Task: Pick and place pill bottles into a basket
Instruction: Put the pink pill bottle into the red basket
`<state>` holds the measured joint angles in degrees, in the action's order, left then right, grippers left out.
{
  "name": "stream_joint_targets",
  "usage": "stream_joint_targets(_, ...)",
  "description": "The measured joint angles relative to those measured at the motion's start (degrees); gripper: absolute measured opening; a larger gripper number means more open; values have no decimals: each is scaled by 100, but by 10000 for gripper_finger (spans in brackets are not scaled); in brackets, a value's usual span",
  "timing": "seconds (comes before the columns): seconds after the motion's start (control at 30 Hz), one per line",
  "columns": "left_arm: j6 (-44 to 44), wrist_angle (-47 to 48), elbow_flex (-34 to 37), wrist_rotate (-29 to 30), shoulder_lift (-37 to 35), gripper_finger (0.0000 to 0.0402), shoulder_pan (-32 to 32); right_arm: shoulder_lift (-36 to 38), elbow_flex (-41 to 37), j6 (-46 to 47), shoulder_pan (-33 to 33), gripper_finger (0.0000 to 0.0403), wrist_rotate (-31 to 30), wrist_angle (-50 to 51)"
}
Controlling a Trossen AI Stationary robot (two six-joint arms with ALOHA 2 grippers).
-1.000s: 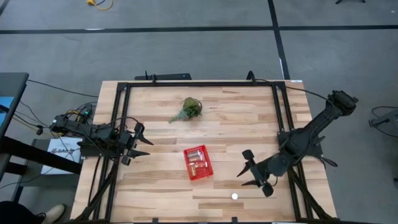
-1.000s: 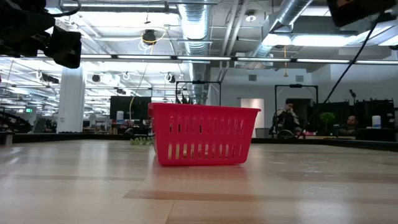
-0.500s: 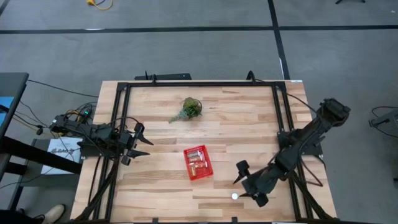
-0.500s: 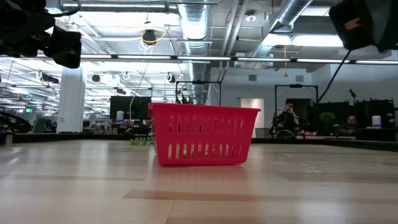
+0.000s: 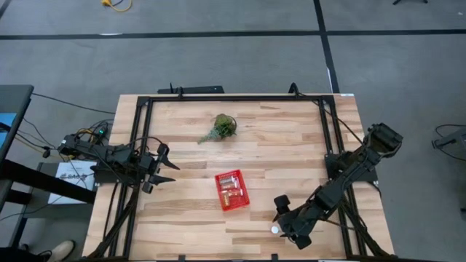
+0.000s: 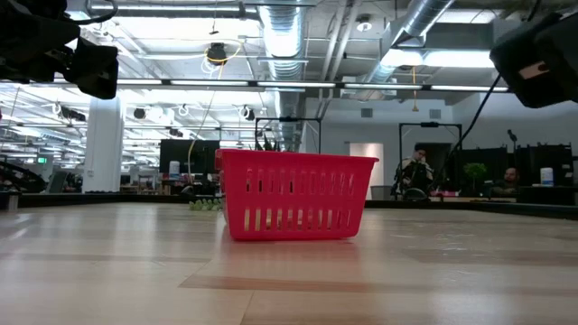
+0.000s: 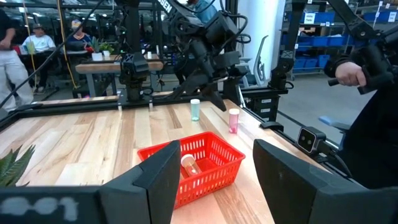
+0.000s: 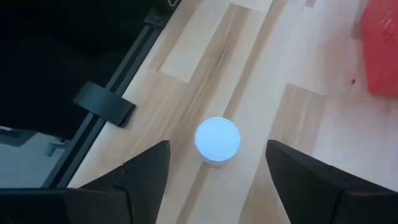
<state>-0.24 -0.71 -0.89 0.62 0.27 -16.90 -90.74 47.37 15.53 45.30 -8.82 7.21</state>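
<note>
High view shows the red basket sitting near the middle of the wooden tabletop, with pill bottles lying inside it. A green plant sprig lies farther back on the tabletop, well apart from the basket. Near the front edge, to the right of the basket, one more pill bottle stands upright, its white cap showing as a small round dot.

The right gripper hangs directly over that standing bottle. In the right wrist view its two dark fingers are spread wide, one on each side of the white cap, and neither touches it; nothing is held. A corner of the basket shows at the edge of that view.

The left gripper waits at the left edge of the tabletop, apart from the basket. In the left wrist view its fingers stand partly apart with nothing between them, and beyond them the basket holds a bottle with an amber body.

Low view shows the basket resting flat on the tabletop, with people seated in the room behind.
</note>
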Motion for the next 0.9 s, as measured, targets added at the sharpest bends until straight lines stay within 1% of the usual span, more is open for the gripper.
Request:
stream_joint_targets(0.43,-1,0,0,0,0,192,-1,-513,245,13,-43,258,142,6)
stream_joint_targets(0.53,1,0,0,-2,0,192,0,-516,287,-37,-44,250,137,-2)
stream_joint_targets(0.67,-1,0,0,0,0,192,2,-516,289,-55,-77,216,140,1)
stream_joint_targets(0.9,1,0,0,-2,0,192,1,-516,289,-100,-82,128,135,4)
